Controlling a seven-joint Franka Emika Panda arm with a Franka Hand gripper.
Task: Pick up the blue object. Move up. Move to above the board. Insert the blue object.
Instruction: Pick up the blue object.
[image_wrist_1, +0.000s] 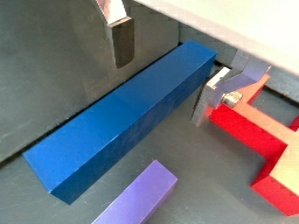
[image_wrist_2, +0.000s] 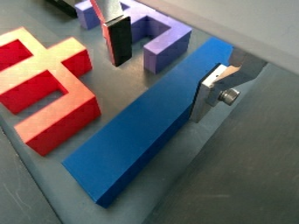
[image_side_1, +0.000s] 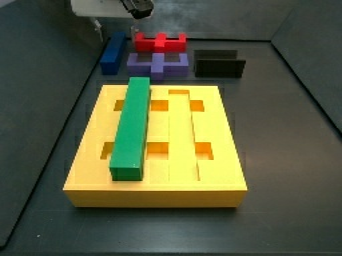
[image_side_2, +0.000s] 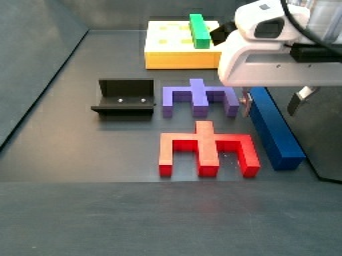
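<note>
The blue object (image_wrist_1: 122, 122) is a long dark blue bar lying flat on the grey floor, also seen in the blue object's other wrist view (image_wrist_2: 146, 131) and in both side views (image_side_1: 110, 53) (image_side_2: 274, 125). My gripper (image_wrist_1: 163, 87) (image_wrist_2: 162, 87) is open and low, straddling the middle of the bar. One finger (image_wrist_1: 121, 44) stands clear of the bar's side, while the finger opposite (image_wrist_2: 214, 83) sits close against the other side. The yellow board (image_side_1: 94, 150) (image_side_2: 167, 57) lies apart from it with a green bar (image_side_1: 132, 125) in one groove.
A purple notched block (image_wrist_2: 158, 39) (image_side_2: 201, 97) and a red notched block (image_wrist_2: 47, 83) (image_side_2: 207, 150) lie right beside the bar. The dark fixture (image_side_1: 221, 64) (image_side_2: 124, 97) stands past them. The enclosure wall (image_side_2: 321, 130) runs close along the bar's other side.
</note>
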